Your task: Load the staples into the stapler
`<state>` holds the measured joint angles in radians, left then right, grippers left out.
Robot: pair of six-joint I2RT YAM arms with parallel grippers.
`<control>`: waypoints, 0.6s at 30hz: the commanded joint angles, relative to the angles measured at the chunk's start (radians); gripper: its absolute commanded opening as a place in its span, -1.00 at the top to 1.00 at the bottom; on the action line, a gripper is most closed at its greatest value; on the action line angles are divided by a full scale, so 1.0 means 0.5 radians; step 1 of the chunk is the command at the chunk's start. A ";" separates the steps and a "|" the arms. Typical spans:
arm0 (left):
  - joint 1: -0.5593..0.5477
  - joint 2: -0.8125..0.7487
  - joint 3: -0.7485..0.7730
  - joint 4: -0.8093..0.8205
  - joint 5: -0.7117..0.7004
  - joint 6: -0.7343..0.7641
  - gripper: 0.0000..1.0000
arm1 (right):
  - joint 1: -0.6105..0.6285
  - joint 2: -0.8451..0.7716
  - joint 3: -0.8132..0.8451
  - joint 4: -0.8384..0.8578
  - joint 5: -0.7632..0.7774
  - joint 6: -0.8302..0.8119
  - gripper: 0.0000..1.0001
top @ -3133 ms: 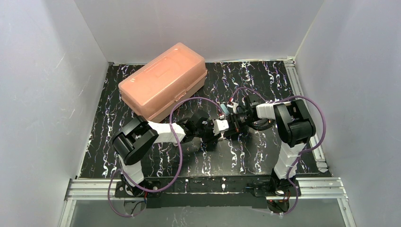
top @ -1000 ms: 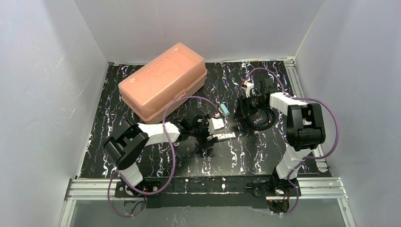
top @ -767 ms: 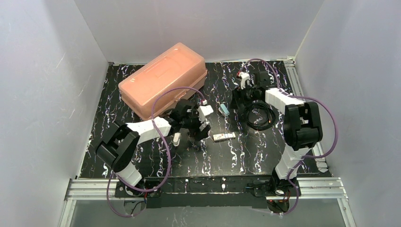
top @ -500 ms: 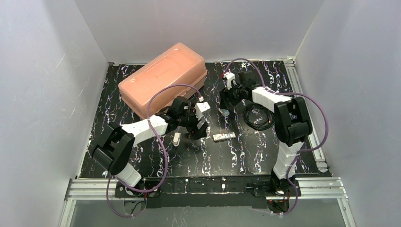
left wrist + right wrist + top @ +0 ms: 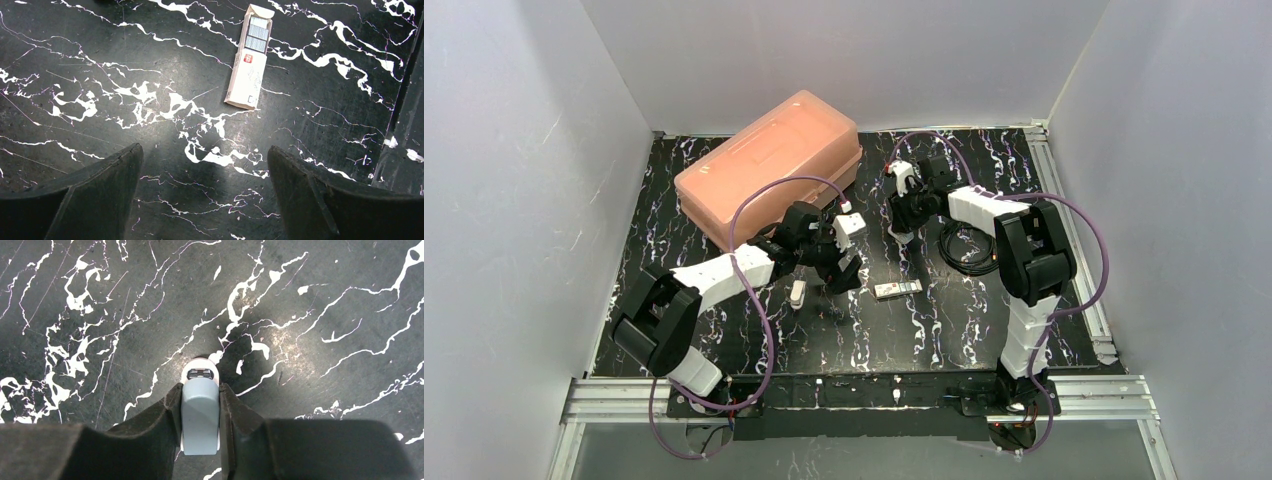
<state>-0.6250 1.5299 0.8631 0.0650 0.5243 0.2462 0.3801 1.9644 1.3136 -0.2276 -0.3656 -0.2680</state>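
Right wrist: stapler (image 5: 200, 415) inside end effector (image 5: 200, 391).

Glossy black marbled table (image 5: 100, 60)

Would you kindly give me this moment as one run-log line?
left gripper: open, empty | right gripper: shut on stapler | staples: lying flat, ungripped

In view are one black marbled surface (image 5: 944, 330), one pink lidded box (image 5: 769, 170), one stapler (image 5: 250, 70), one small white box of staples and one coil of black cable (image 5: 969, 248). There is also one small white piece (image 5: 797, 292), perhaps a block, though it shows too small to be sure. A left arm (image 5: 714, 275) and a right arm (image 5: 1034, 260) make two robot arms in all.
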 commanded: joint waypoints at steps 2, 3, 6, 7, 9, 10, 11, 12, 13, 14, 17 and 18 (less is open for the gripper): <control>0.014 -0.009 0.099 -0.085 0.049 0.004 -0.83 | 0.004 -0.160 0.033 0.012 -0.031 -0.056 0.53; 0.014 0.007 0.130 -0.111 0.056 0.009 -0.82 | 0.004 -0.197 0.034 -0.004 -0.059 -0.083 0.64; 0.032 0.048 0.232 -0.200 0.093 0.031 -0.80 | -0.001 -0.322 0.029 -0.091 -0.170 -0.175 0.93; 0.041 0.057 0.267 -0.220 0.111 0.041 -0.79 | -0.003 -0.376 0.015 -0.109 -0.227 -0.202 0.97; 0.064 0.068 0.323 -0.244 0.169 0.057 -0.76 | -0.009 -0.489 -0.020 -0.158 -0.364 -0.258 0.97; 0.076 0.074 0.355 -0.251 0.216 0.066 -0.76 | -0.011 -0.538 -0.040 -0.189 -0.439 -0.280 0.97; 0.090 0.079 0.384 -0.259 0.264 0.071 -0.75 | -0.012 -0.591 -0.054 -0.224 -0.521 -0.302 0.97; 0.101 0.084 0.411 -0.259 0.316 0.070 -0.74 | -0.011 -0.634 -0.063 -0.266 -0.597 -0.322 0.97; 0.114 0.090 0.435 -0.257 0.377 0.072 -0.73 | -0.009 -0.672 -0.070 -0.313 -0.685 -0.335 0.97; 0.127 0.095 0.459 -0.249 0.432 0.074 -0.72 | -0.011 -0.706 -0.076 -0.353 -0.765 -0.348 0.97; 0.150 0.097 0.527 -0.250 0.614 0.111 -0.70 | -0.010 -0.765 -0.072 -0.509 -1.014 -0.396 0.97; 0.152 0.098 0.540 -0.258 0.659 0.130 -0.70 | -0.010 -0.775 -0.067 -0.562 -1.088 -0.412 0.97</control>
<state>-0.5621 1.5826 1.0767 -0.0326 0.6933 0.2733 0.3790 1.6058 1.2930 -0.3790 -0.6914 -0.4210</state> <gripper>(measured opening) 0.856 0.348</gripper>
